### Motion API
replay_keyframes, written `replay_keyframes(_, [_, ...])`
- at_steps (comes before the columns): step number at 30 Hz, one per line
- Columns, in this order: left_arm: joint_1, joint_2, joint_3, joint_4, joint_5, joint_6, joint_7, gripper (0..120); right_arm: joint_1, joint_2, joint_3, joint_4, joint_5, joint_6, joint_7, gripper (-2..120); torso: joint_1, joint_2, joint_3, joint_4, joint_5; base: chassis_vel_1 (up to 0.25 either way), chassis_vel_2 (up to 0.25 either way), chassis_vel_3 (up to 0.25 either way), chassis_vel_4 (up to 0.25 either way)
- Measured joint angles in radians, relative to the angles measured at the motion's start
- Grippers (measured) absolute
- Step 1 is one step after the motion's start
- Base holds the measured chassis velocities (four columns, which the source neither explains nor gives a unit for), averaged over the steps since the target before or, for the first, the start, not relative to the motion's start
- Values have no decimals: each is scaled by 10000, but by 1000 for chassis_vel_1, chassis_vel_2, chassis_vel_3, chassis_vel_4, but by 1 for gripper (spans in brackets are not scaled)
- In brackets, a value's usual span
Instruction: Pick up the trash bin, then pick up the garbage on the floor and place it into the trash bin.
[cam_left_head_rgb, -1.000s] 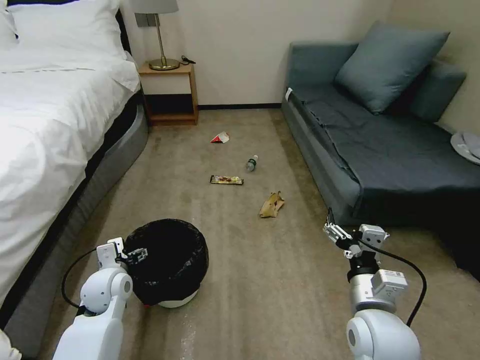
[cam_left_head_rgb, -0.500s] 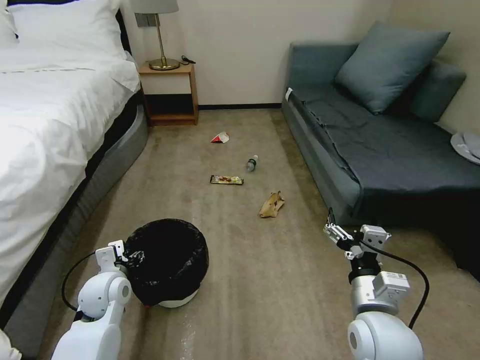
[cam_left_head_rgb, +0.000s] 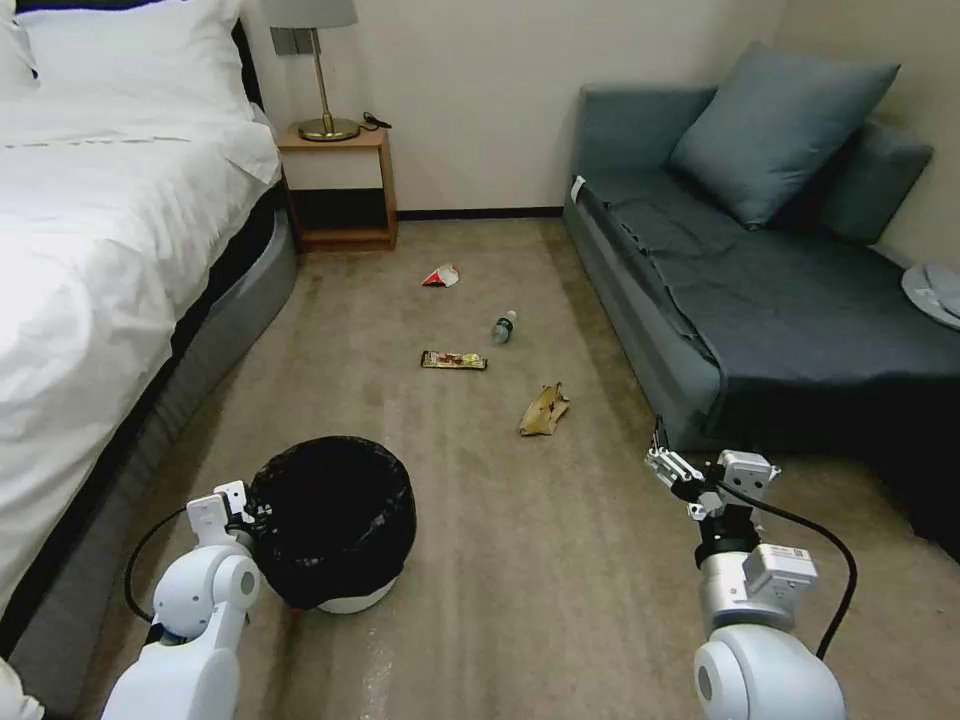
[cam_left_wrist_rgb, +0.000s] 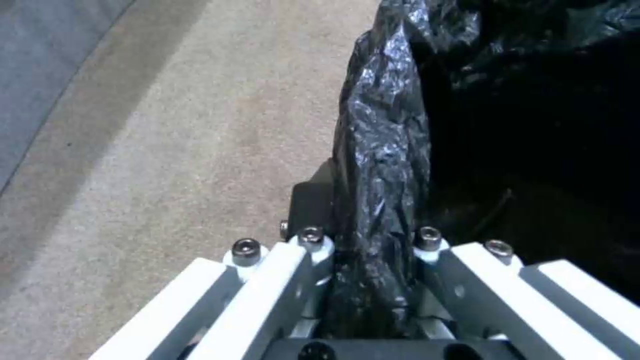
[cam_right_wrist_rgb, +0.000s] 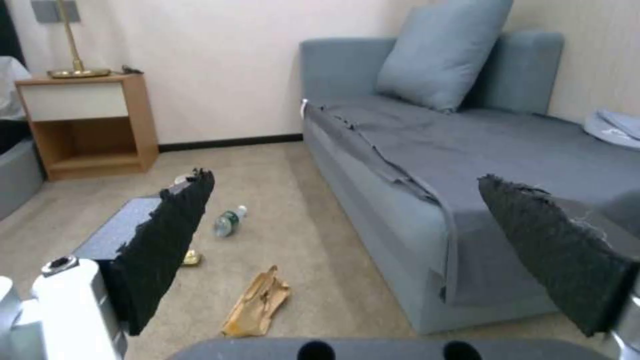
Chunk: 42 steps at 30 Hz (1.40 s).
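The bed (cam_left_head_rgb: 90, 260) is seen along the left of the carpeted room. Just beside it, the trash bin (cam_left_head_rgb: 335, 520) stands upright on the carpet (cam_left_head_rgb: 520, 560), its mouth facing up. Its bag-lined rim (cam_left_wrist_rgb: 380, 150) is pinched by the left gripper (cam_left_head_rgb: 250, 512), one finger set inside and one outside the wall, apparently so the bin can be lifted by its edge.

Farther out on the floor, the garbage is scattered well apart from the bin. The snack wrapper (cam_left_head_rgb: 453, 360) lies flat with its long axis across the room; the red-and-white packet (cam_left_head_rgb: 440, 275) rests nearer the nightstand (cam_left_head_rgb: 335, 185). The small bottle (cam_left_head_rgb: 503, 326) lies on its side, its long axis angled toward the far wall. The peel scrap (cam_left_head_rgb: 543, 410) sits closest to the sofa (cam_left_head_rgb: 760, 290).

The right gripper (cam_left_head_rgb: 668, 462) is held spread wide and empty above the floor beside the sofa, seemingly kept ready for the litter.
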Motion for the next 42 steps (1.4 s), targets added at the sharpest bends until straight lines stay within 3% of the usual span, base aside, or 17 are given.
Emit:
replay_keyframes(10, [18, -49, -162, -279, -428, 77, -63, 6, -53, -1, -5, -64, -117, 179, -44, 100, 0, -1, 2, -2, -12, 0, 0, 0, 0])
replay_keyframes(24, [453, -252, -830, -1757, -930, 76, -273, 4, -249, 0, 24, -249, 118, 1202, -485, 100, 0, -2, 2, -1, -4, 0, 0, 0, 0])
replay_keyframes(32, [637, -591, -1347, -2540, -920, 63, -128, 4, -486, 0, -476, -680, -728, 1803, -761, 100, 0, -1, 2, 0, -2, 0, 0, 0, 0])
replay_keyframes(42, [609, -859, -1380, -2579, -972, 59, -43, 4, -558, -1, -350, -619, -592, 1986, -955, 100, 0, -1, 2, 0, -3, 0, 0, 0, 0])
